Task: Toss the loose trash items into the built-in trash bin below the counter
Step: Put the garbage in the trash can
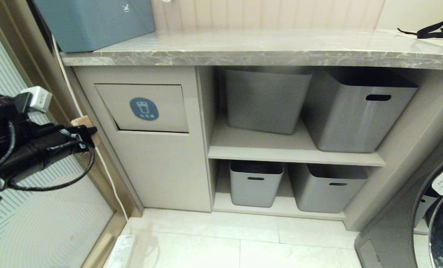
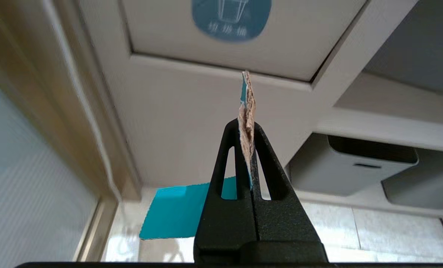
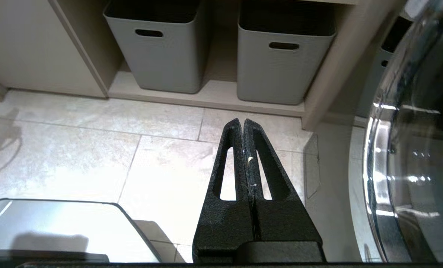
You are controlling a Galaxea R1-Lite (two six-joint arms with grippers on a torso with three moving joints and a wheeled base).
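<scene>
Grey tubs (image 1: 268, 100) four, cardboard scrap (image 2: 247, 119) one

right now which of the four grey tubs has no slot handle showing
The upper-left grey tub, on the shelf nearest the trash bin flap; its front is plain, while the other three each show a slot.

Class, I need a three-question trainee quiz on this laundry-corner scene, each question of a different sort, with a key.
1. True or false: the rectangular beige tilting flap with the round blue bin sticker is pushed fully open.
2. What does the left gripper hold in its jaws?
A. black bag strap
B. thin tan cardboard piece with a turquoise face
C. nothing
3. Fill in: the right gripper, jaws closed and empty, hangs over the pale tiled ____.

Key: 1 false, it looks closed; 2 B; 3 floor.
</scene>
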